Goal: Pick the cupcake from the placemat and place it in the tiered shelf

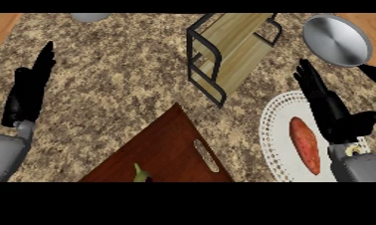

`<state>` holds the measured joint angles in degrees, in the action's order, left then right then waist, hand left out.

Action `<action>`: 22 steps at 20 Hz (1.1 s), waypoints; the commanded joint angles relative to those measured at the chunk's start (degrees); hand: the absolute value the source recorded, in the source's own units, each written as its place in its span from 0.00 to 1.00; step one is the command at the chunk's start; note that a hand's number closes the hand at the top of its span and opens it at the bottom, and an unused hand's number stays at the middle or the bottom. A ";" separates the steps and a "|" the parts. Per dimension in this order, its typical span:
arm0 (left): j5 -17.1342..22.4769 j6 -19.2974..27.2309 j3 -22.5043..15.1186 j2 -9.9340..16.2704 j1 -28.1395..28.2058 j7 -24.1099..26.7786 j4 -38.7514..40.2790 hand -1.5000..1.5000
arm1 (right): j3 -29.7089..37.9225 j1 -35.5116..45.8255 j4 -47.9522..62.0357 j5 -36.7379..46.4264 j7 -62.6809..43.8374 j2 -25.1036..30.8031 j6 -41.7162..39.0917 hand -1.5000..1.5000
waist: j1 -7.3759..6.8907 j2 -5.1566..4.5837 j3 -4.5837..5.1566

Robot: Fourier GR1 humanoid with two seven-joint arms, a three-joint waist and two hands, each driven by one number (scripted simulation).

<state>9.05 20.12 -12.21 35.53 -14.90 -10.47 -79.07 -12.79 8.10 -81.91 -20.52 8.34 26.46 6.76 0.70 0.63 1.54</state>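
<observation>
The left hand point(29, 92) rests at the counter's point(110, 69) left edge, fingers straight. Next comes a wooden cutting board point(165, 152), then the tiered shelf point(231, 52). Rightmost, the right hand point(327, 104), fingers straight, hovers over the white placemat point(275, 134); a bit of the cupcake shows, beside a sweet potato point(305, 144).

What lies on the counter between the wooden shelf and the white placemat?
Nothing: in the head view the stretch between the shelf and the placemat is bare speckled counter. The right hand hangs above the placemat's edge.

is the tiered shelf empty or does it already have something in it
Empty as far as it shows: the tiered shelf has bare wooden boards inside its black frame, nothing on them. The cupcake is partly visible at the right hand.
</observation>
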 commanded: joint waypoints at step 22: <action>13.69 -9.08 2.41 -13.38 10.45 -0.46 5.46 0.50 | 38.16 -46.96 -6.67 -9.62 6.22 22.63 -13.72 0.00 | 0.94 -0.58 -1.34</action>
<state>22.86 12.36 -9.02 23.44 -4.41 -10.37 -76.72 23.33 -33.85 -80.89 -28.89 18.67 46.48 -3.77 2.19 0.53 -0.11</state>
